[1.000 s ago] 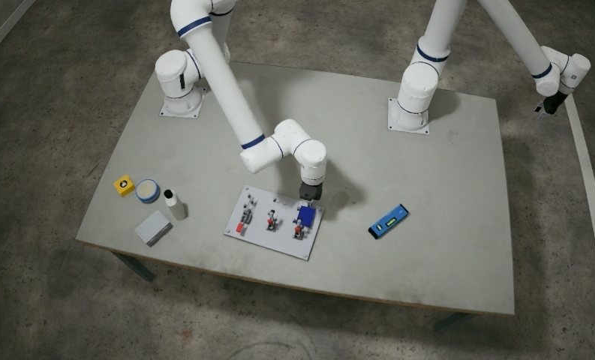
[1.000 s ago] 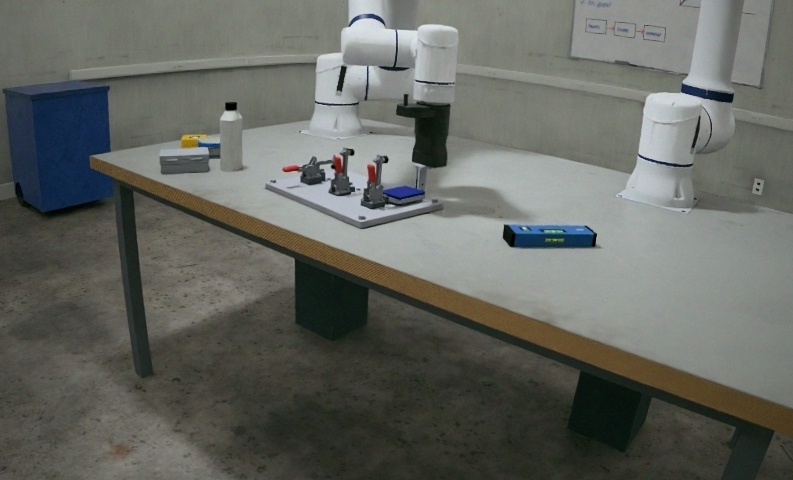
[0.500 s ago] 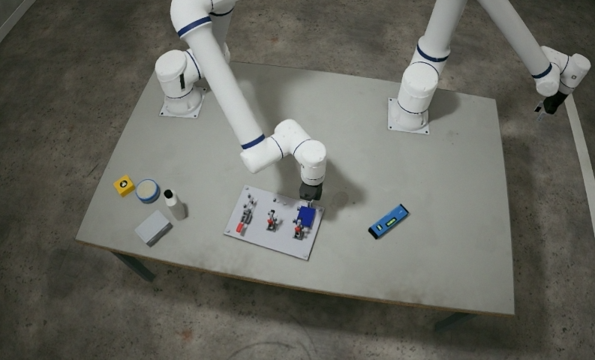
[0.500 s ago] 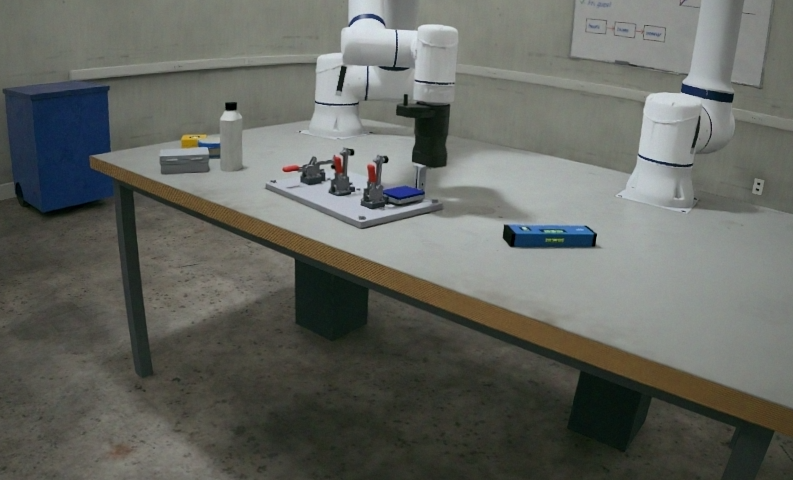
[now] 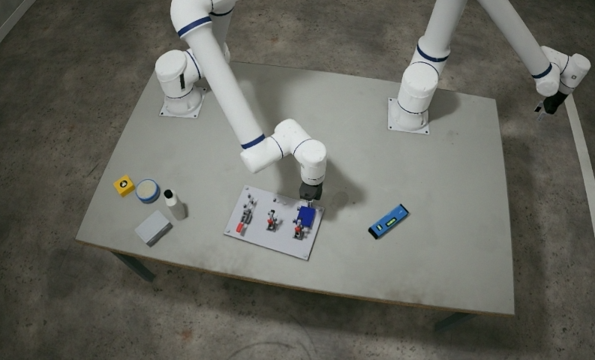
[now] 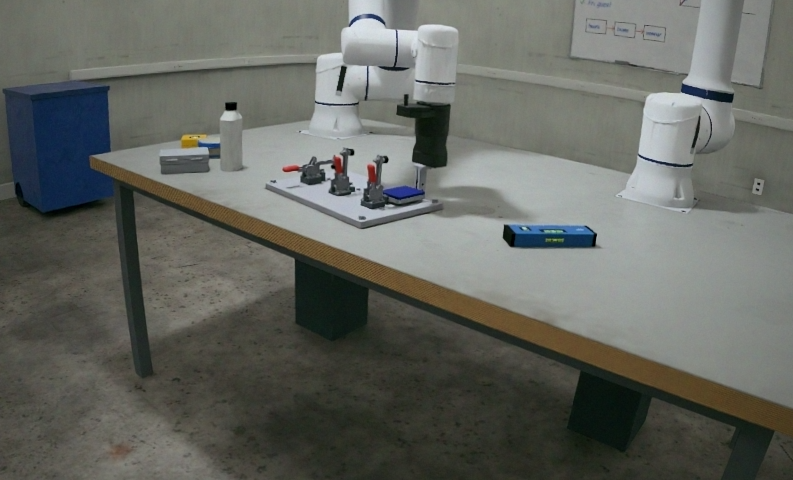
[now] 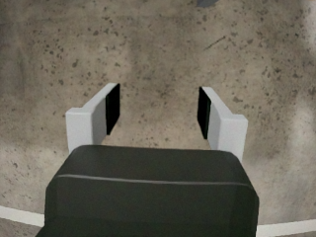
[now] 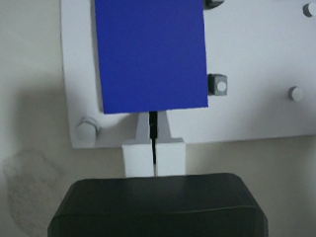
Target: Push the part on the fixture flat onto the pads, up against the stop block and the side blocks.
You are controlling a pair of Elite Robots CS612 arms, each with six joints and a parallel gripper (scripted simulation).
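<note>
The part, a grey block with a blue top (image 5: 306,216) (image 6: 404,192) (image 8: 152,54), lies on the right end of the light grey fixture plate (image 5: 273,244) (image 8: 257,118) and looks about level. In the right wrist view a small side block (image 8: 215,85) stands at its right edge, touching or nearly so. The pads are hidden under the part; I cannot make out the stop block. My right gripper (image 6: 420,185) (image 8: 153,125) is shut and empty, pointing down, its fingertips at the part's near edge; contact is unclear. My left gripper (image 5: 539,109) (image 7: 159,101) is open and empty, off beyond the table.
A toggle clamp (image 5: 297,232) (image 6: 373,193) with a raised red handle stands beside the part; two more clamps stand farther along the plate. A blue spirit level (image 5: 389,221) (image 6: 549,235) lies to the right. A bottle (image 5: 175,205), grey box (image 5: 153,226), round tin (image 5: 147,190) and yellow box (image 5: 123,185) stand left.
</note>
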